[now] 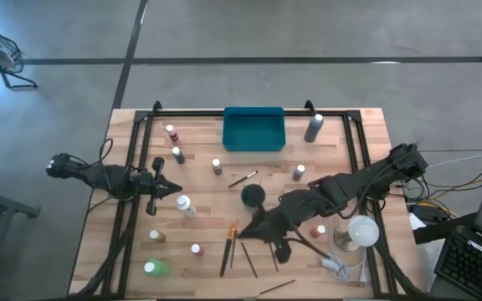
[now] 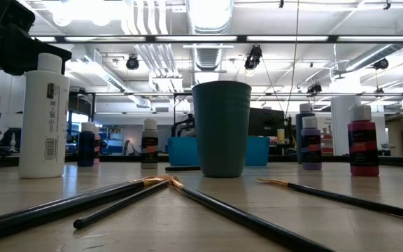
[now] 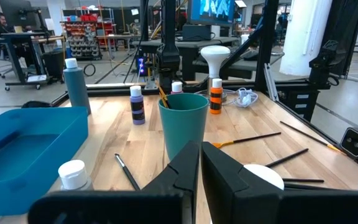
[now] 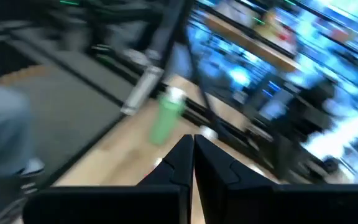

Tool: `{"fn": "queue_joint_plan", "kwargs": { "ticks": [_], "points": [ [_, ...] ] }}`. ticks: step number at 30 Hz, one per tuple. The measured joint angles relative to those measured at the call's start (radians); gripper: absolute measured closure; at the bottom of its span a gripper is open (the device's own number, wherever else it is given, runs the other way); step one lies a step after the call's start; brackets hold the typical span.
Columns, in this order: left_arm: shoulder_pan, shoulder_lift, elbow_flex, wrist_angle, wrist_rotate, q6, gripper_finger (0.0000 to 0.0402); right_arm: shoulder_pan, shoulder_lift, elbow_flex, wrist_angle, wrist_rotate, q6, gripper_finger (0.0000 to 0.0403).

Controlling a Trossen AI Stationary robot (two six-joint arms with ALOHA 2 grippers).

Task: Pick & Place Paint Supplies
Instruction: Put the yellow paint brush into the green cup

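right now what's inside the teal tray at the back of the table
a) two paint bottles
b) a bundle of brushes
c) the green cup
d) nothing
d: in the high view the teal tray shows only its bare floor, while the bottles and brushes lie scattered on the wood around it and the green cup stands apart, nearer the middle of the table.

A teal rectangular tray (image 1: 253, 130) sits at the far middle of the wooden table (image 1: 199, 196). Nearer, around the table's centre, stands 1 dark green round cup (image 1: 253, 197), upright. At the near right corner lies a white lamp-like object (image 1: 361, 232) beside a white cable (image 1: 335, 264).
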Motion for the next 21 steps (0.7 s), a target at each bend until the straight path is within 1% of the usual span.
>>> {"fn": "queue_joint_plan", "kwargs": {
  "ticks": [1,2,4,7,9,11,14,18,21],
  "points": [
    [0.0,0.0,0.0,0.0,0.0,0.0,0.0376,0.001,0.012,0.0,0.015,-0.044,-0.019,0.0394],
    [0.0,0.0,0.0,0.0,0.0,0.0,0.0376,0.002,0.023,0.0,0.03,-0.067,-0.027,0.0394],
    [0.0,0.0,0.0,0.0,0.0,0.0,0.0376,0.008,0.055,-0.003,0.064,-0.071,0.003,0.0391],
    [0.0,0.0,0.0,0.0,0.0,0.0,0.0376,0.008,0.103,-0.002,0.142,-0.072,0.108,0.0382],
    [0.0,0.0,0.0,0.0,0.0,0.0,0.0376,0.007,0.129,0.01,0.135,-0.072,0.174,0.0375],
    [0.0,0.0,0.0,0.0,0.0,0.0,0.0376,0.013,0.146,0.035,0.054,-0.077,0.216,0.0367],
    [0.0,0.0,0.0,0.0,0.0,0.0,0.0376,0.042,0.156,0.076,-0.124,-0.077,0.213,0.0357],
    [0.0,0.0,0.0,0.0,0.0,0.0,0.0376,0.122,0.14,0.074,-0.305,-0.051,0.106,0.0357],
    [0.0,0.0,0.0,0.0,0.0,0.0,0.0376,0.204,0.135,0.036,-0.409,0.019,0.042,0.0374]
  ]
}}
